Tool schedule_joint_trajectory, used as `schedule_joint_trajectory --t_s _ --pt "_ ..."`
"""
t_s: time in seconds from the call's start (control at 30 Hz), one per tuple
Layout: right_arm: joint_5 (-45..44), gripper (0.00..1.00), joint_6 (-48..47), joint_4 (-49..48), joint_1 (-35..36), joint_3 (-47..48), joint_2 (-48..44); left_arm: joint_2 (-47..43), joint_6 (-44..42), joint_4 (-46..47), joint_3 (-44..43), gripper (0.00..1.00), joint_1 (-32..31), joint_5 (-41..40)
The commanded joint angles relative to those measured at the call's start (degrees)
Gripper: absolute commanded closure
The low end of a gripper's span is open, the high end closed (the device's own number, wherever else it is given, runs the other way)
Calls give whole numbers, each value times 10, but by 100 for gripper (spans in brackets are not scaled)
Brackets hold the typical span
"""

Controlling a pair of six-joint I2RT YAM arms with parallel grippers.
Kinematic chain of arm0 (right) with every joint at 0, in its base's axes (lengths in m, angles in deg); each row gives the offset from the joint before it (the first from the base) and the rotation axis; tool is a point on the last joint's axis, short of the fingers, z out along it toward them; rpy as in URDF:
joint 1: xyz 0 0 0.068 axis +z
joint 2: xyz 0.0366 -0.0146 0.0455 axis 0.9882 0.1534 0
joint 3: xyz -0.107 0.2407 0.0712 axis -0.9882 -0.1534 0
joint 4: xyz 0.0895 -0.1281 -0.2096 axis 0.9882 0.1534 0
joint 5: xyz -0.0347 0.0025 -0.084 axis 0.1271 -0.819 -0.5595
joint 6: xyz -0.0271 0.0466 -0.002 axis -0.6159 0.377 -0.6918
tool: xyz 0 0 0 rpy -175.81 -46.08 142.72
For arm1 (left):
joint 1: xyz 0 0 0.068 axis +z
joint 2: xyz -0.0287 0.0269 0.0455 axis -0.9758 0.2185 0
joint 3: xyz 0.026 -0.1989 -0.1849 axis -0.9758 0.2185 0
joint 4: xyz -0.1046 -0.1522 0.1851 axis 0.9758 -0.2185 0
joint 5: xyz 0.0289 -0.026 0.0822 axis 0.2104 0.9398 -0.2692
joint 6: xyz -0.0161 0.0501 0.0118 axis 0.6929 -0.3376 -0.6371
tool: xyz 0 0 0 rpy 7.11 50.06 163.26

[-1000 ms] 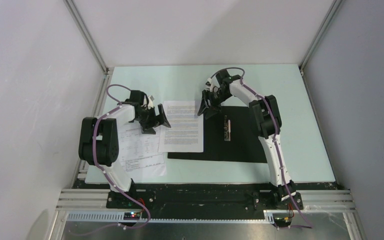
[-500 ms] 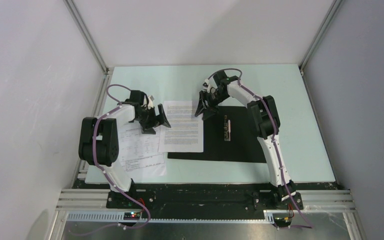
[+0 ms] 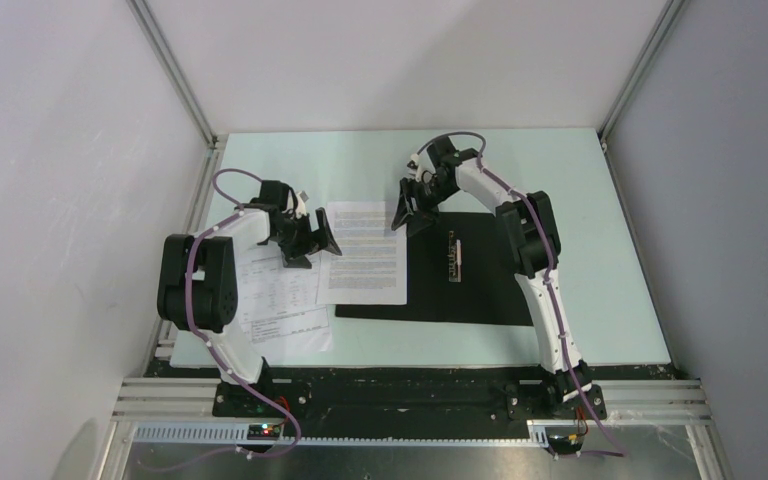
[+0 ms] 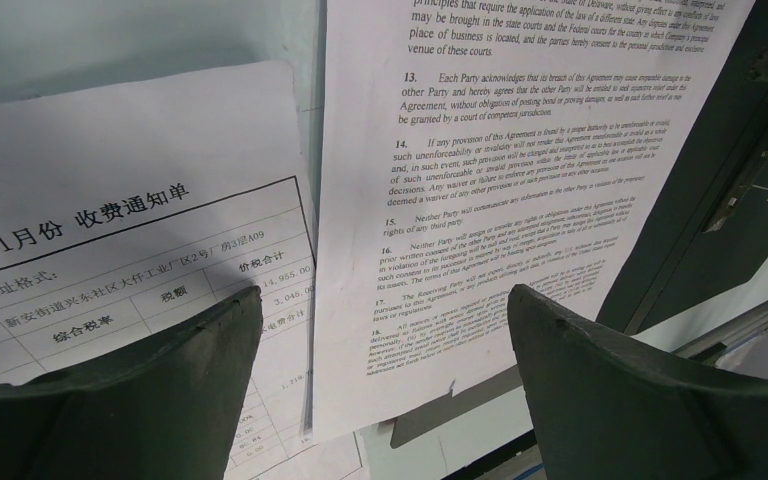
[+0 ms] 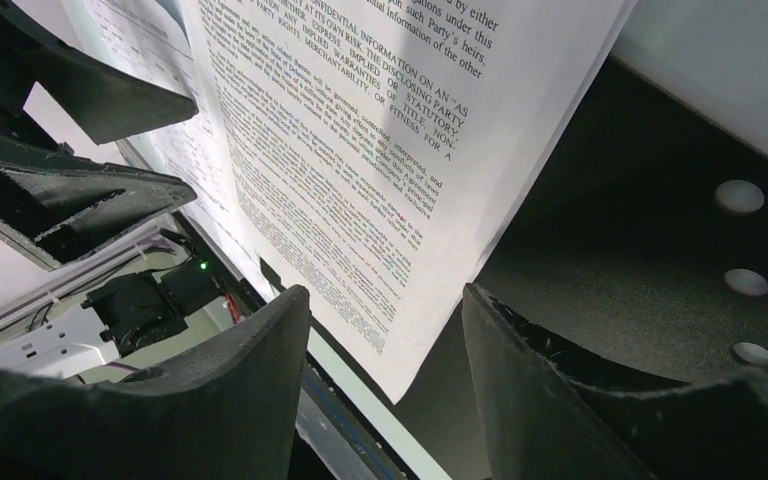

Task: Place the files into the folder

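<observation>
Right gripper [image 3: 410, 220] has been shifted slightly farther, open over the files [image 3: 364, 255] on the folder [image 3: 480, 295]; left gripper [image 3: 312, 250] is held wide open.

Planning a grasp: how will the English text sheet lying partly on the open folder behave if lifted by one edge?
Probably floppy: the text sheet looks paper-thin and lies flat, so it would likely droop. Pushed, it may slide over the folder.
</observation>
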Motion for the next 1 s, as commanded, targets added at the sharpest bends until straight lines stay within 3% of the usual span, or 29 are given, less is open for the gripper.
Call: schedule_joint_trajectory --t_s 0.0,0.6,0.83,0.97 --pt "-7 38 -5 6 3 15 8 3 5 11 -6 3 -3 6" --pt "54 37 28 -24 15 21 33 7 6 11 -7 3 -6 9" --pt "170 37 97 -100 17 12 35 11 6 11 -7 3 -7 16" --pt "181 36 115 -117 25 12 40 13 6 11 -6 3 -7 17"
